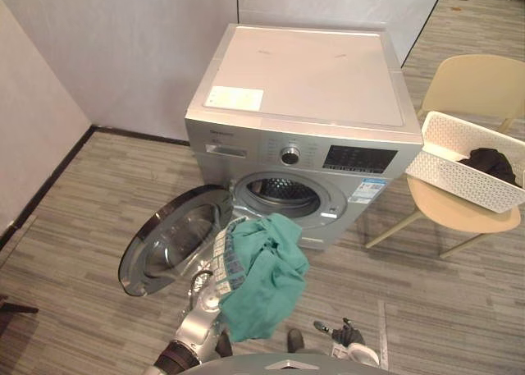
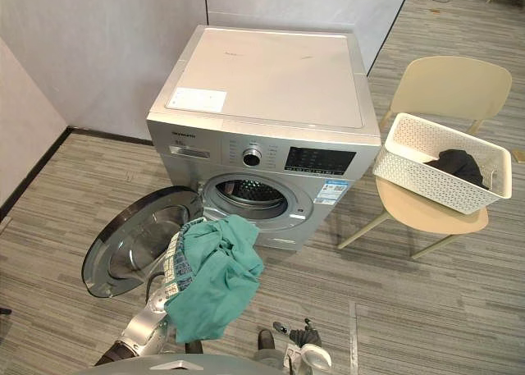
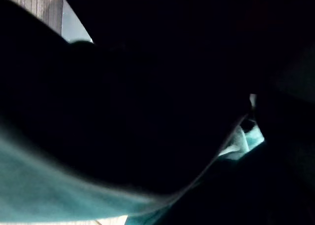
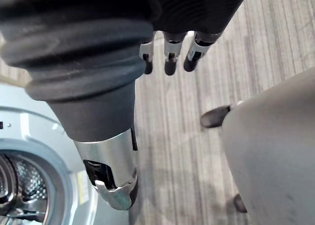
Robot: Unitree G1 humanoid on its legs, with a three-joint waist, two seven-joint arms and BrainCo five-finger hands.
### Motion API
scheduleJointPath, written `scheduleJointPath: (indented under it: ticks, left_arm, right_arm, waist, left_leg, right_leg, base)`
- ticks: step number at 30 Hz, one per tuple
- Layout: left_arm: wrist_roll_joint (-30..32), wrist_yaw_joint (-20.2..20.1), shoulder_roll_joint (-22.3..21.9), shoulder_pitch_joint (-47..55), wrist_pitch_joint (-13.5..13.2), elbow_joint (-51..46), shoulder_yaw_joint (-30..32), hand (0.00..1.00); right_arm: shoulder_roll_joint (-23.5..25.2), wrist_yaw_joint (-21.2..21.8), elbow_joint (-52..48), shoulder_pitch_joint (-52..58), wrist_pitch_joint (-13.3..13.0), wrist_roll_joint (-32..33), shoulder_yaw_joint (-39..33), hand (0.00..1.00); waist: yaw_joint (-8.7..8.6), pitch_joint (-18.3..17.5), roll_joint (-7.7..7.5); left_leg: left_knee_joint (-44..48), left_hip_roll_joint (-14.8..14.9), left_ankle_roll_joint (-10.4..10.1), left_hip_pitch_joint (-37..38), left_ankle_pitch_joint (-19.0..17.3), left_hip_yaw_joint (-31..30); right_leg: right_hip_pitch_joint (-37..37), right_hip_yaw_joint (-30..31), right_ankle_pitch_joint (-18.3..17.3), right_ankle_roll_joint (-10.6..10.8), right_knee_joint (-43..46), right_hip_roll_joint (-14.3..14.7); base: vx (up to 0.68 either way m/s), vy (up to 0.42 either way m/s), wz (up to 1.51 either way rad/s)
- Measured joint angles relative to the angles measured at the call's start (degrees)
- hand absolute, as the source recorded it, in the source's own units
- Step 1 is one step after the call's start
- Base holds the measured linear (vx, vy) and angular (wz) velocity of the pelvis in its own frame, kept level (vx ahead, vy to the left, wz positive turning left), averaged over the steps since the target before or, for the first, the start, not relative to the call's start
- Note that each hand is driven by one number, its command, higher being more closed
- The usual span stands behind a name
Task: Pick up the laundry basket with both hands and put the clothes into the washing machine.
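Note:
A teal cloth with a striped patch hangs in the air in front of the washing machine. It is draped over my left hand at the end of my left arm, just below the drum opening. The round door stands swung open to the left. In the left wrist view the teal cloth covers the hand. The white laundry basket rests tilted on a chair at the right, with a dark garment inside. My right hand hangs low and holds nothing, its fingers straight.
The beige chair under the basket stands right of the machine. Grey walls close off the back and the left. A strip of plank floor lies between me and the machine.

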Motion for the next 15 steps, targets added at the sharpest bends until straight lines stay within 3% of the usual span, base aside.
scheduleJointPath:
  ticks: [7, 11, 12, 15]
  left_arm:
    - [0.1, 1.8, -0.4, 3.9, 0.0, 0.0, 11.3, 1.0]
    - [0.0, 3.9, 0.0, 6.6, 0.1, 0.0, 17.8, 1.0]
    - [-0.1, 4.1, 0.0, 7.0, 0.2, 0.0, 18.4, 1.0]
    - [-0.9, 4.2, 0.0, 6.6, 0.7, 0.1, 18.5, 1.0]
  right_arm:
    - [0.3, 0.2, -2.4, 1.2, -0.5, 1.8, 0.7, 0.0]
    - [1.0, 0.2, -4.2, 1.2, -0.9, 3.8, 0.8, 0.0]
    - [1.0, 0.2, -4.8, 1.1, -1.4, 4.5, 1.8, 0.0]
    - [1.1, 0.1, -6.8, 1.0, -1.5, 5.1, 2.9, 0.0]
  waist:
    - [-0.04, 0.1, -0.17]
    - [0.66, 1.0, -0.77]
    - [0.6, 1.2, -0.93]
    - [-0.15, 2.6, -1.43]
  left_leg:
    - [1.0, 0.6, -0.2, -1.0, -0.2, 0.9]
    - [6.1, 2.6, -0.8, -1.1, -4.0, 7.7]
    - [8.2, 3.6, -1.3, -1.6, -5.8, 10.9]
    - [11.6, 5.2, -1.8, -1.9, -8.7, 17.1]
  right_leg:
    - [-2.0, 1.2, 0.0, 0.0, 1.3, 0.5]
    - [-4.9, 8.6, 0.3, -0.2, 3.9, 2.0]
    - [-7.0, 11.2, -1.1, -0.5, 5.2, 2.6]
    - [-11.4, 9.6, -0.9, -1.0, 8.7, 1.7]
  base:
    - [-0.01, -0.003, -0.09]
    - [-0.09, -0.002, -0.9]
    - [-0.14, 0.004, -1.53]
    - [-0.1, 0.014, -1.19]
